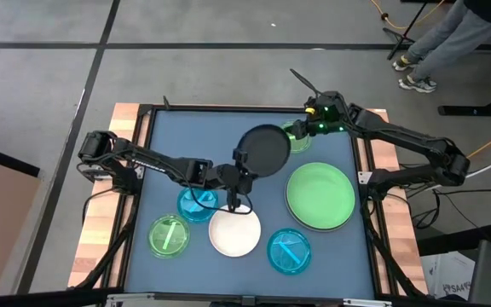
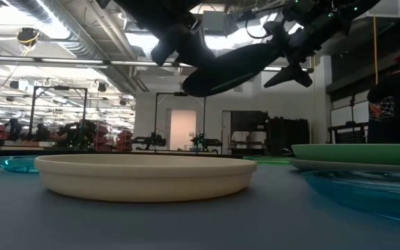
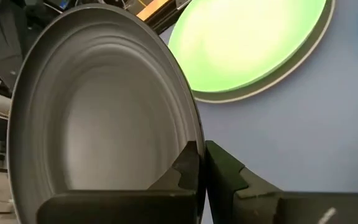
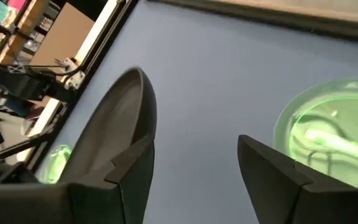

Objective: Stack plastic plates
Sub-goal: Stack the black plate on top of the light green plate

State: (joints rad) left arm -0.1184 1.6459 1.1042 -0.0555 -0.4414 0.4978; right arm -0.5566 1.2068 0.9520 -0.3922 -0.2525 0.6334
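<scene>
The plates [image 1: 320,196] lie mostly unstacked on the desk [image 1: 169,145]: green seemingly on grey, black plate [image 1: 264,150] aloft, pinched by the left end effector [image 1: 240,167] (right end effector [image 1: 301,130] wide, empty).

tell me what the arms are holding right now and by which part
The left gripper is shut on the black plate, pinching its rim and holding it up off the table. The right gripper is open and holds nothing.

Two dark, jointed robot arms here, matte black all over. The left arm's blocky black fingers [image 3: 229,180] show notched inner edges. Behind the right arm's angular fingers [image 4: 278,177], small green lights glow, black cables trailing.
</scene>
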